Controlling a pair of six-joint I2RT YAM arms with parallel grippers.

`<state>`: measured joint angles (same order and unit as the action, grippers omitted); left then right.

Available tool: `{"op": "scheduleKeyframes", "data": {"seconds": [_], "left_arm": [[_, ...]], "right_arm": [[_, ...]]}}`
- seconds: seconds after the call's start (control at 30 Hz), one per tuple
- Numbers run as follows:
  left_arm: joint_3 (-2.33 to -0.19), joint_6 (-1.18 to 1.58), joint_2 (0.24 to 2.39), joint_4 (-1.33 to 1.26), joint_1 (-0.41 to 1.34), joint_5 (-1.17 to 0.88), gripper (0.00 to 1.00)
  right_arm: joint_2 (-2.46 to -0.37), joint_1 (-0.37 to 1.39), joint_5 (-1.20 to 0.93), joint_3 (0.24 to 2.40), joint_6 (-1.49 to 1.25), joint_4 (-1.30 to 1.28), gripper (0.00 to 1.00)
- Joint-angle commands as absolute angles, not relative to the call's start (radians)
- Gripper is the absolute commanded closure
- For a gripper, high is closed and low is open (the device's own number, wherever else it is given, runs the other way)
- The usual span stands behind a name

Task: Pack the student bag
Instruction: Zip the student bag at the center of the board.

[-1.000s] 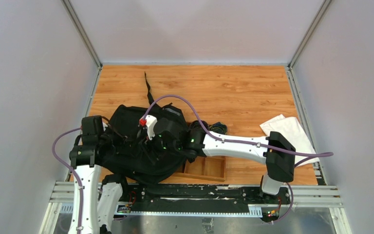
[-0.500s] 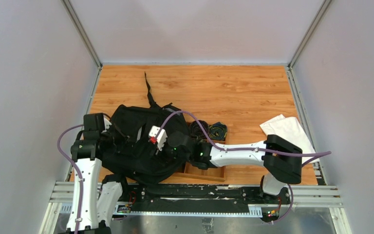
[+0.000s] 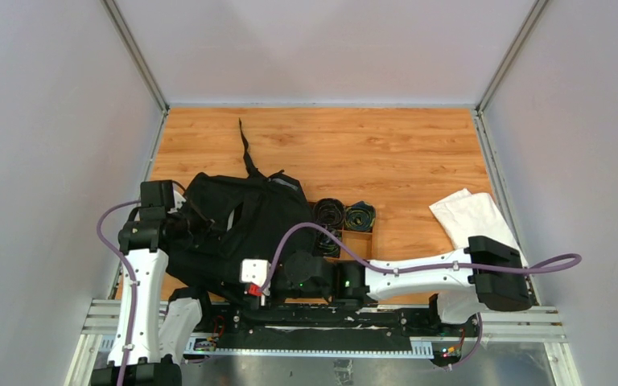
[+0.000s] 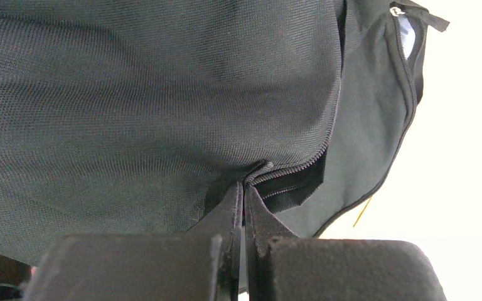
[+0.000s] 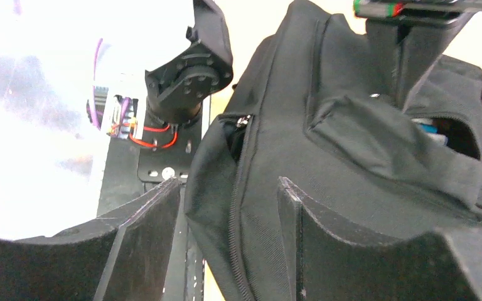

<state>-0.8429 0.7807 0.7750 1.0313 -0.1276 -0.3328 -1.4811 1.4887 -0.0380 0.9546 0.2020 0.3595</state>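
The student bag (image 3: 225,221), black and floppy, lies at the left of the table with one strap (image 3: 245,149) trailing toward the back. My left gripper (image 3: 185,227) is shut on the bag's fabric beside a zipper (image 4: 301,166); in the left wrist view its jaws (image 4: 245,186) meet on a pinched fold. My right gripper (image 3: 257,285) is at the bag's near edge, low by the arm bases. Its jaws (image 5: 229,185) stand open on either side of the bag's zippered edge (image 5: 235,207) without pressing on it. A zipper pull (image 5: 243,119) shows further along that seam.
A wooden compartment tray (image 3: 346,241) sits just right of the bag, partly under my right arm, with dark coiled cables (image 3: 344,214) in its far compartments. A white cloth (image 3: 475,217) lies at the right edge. The black base rail (image 3: 330,315) runs along the near side.
My right gripper has swept from over the bag's middle down to its near edge, uncovering the tray's far compartments. The left gripper has kept its hold on the bag.
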Motion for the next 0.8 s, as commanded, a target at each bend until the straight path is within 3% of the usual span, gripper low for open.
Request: {"op": "scheduleKeyframes", "data": {"seconds": [0.0,0.33,0.37,0.4,0.43,0.47,0.77], "left_arm": [[-0.885,0.776,0.778,0.973,-0.123,-0.353,1.0],[-0.877,0.779,0.783,0.962,-0.124,-0.351,1.0],[-0.877,0.779,0.786,0.961,-0.124,-0.351,1.0],[-0.877,0.779,0.786,0.96,-0.124,-0.351,1.0],[-0.877,0.779,0.787,0.958,-0.124,-0.351,1.0],[-0.876,0.782,0.787,0.955,-0.124,-0.352,1.0],[-0.878,0.83,0.835,0.862,-0.123,-0.402,1.0]], "right_arm": [[-1.527,1.53,0.099,0.939,0.264,0.307,0.38],[-1.707,1.56,0.393,1.011,0.403,0.329,0.44],[-1.721,1.561,0.422,1.019,0.425,0.332,0.49],[-1.738,1.562,0.458,1.032,0.439,0.329,0.63],[-1.756,1.562,0.489,1.049,0.447,0.315,0.85],[-1.775,1.562,0.52,1.064,0.451,0.307,0.98],[-1.703,1.57,0.497,0.973,0.449,0.389,1.0]]}}
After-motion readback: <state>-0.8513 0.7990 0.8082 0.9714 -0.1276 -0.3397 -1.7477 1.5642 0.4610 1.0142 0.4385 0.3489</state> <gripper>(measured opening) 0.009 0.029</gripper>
